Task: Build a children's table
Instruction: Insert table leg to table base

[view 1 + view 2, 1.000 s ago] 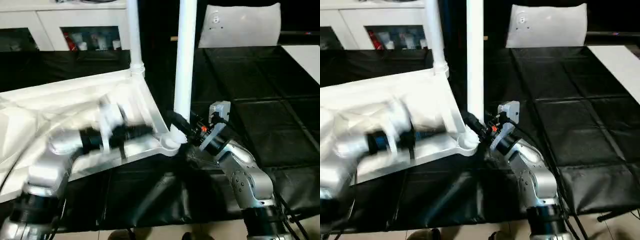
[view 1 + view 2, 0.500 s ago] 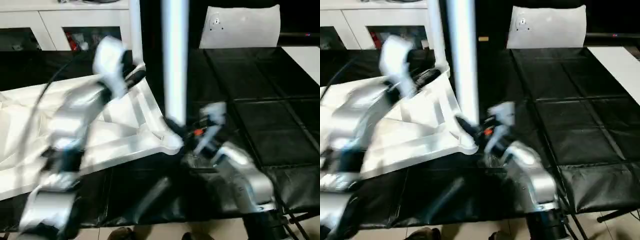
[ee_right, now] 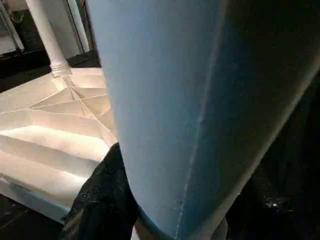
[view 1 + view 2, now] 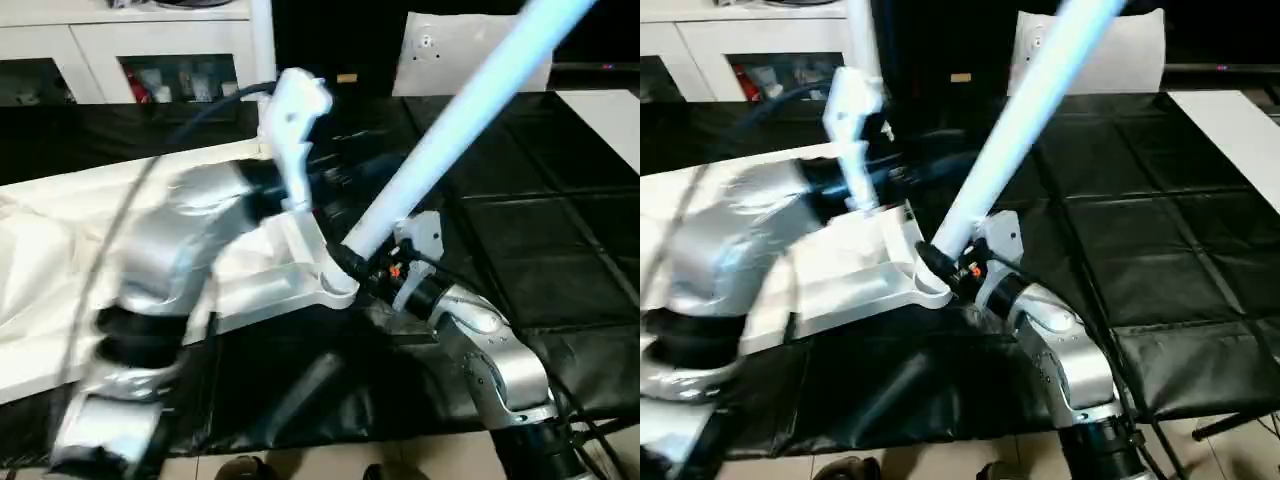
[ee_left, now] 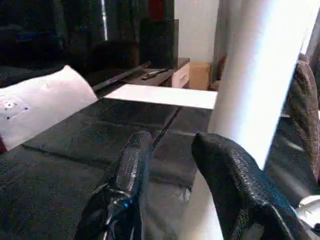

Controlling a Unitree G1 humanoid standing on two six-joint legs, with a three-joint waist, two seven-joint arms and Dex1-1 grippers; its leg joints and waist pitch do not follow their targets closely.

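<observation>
A black sheet covers the work table; a white cabinet point(image 4: 130, 45) with glass doors stands along the back, small items blurred behind the glass, no writing legible. A stiff white panel with small holes stands further right, and a flat white board point(image 4: 610, 115) is cut off at the edge.

On the sheet the tabletop point(image 4: 60, 250) lies ribbed side up, its left part partly hidden by the left forearm. One leg point(image 4: 262, 60) stands upright in the far corner socket, its top cut off. A second leg point(image 4: 450, 130) leans steeply to the right from the near corner socket point(image 4: 335, 285).

At this leg's base the right gripper point(image 4: 352, 262) pinches it. The left gripper point(image 5: 170, 165) hangs with fingers spread, one finger point(image 5: 235, 175) just beside the leaning leg; contact cannot be told.
</observation>
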